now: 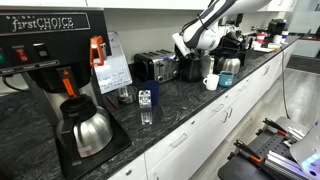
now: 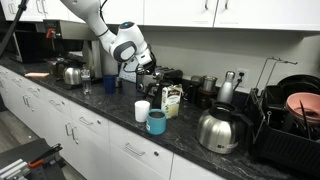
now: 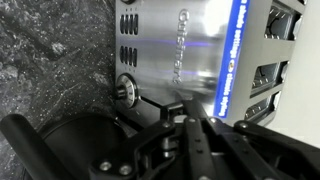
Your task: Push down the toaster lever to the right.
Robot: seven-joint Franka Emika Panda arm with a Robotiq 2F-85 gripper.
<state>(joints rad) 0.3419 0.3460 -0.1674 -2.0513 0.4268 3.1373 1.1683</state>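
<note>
The toaster (image 1: 152, 67) is silver and black and stands on the dark stone counter against the wall; it also shows in an exterior view (image 2: 163, 77). My gripper (image 1: 188, 60) is at the toaster's end face, also seen in an exterior view (image 2: 141, 70). In the wrist view the brushed steel face of the toaster (image 3: 175, 50) fills the frame, with a round knob (image 3: 126, 89) at its left. My gripper (image 3: 196, 118) has its fingers together, tips right at the steel face. The lever is hidden behind the fingers.
A coffee maker (image 1: 50, 55) with a steel carafe (image 1: 88, 130) stands nearby. A glass (image 1: 147, 108), a white mug (image 1: 211, 81) and a kettle (image 1: 229, 66) flank the toaster. A teal mug (image 2: 157, 122), a steel kettle (image 2: 218, 130) and a dish rack (image 2: 292, 118) sit further along.
</note>
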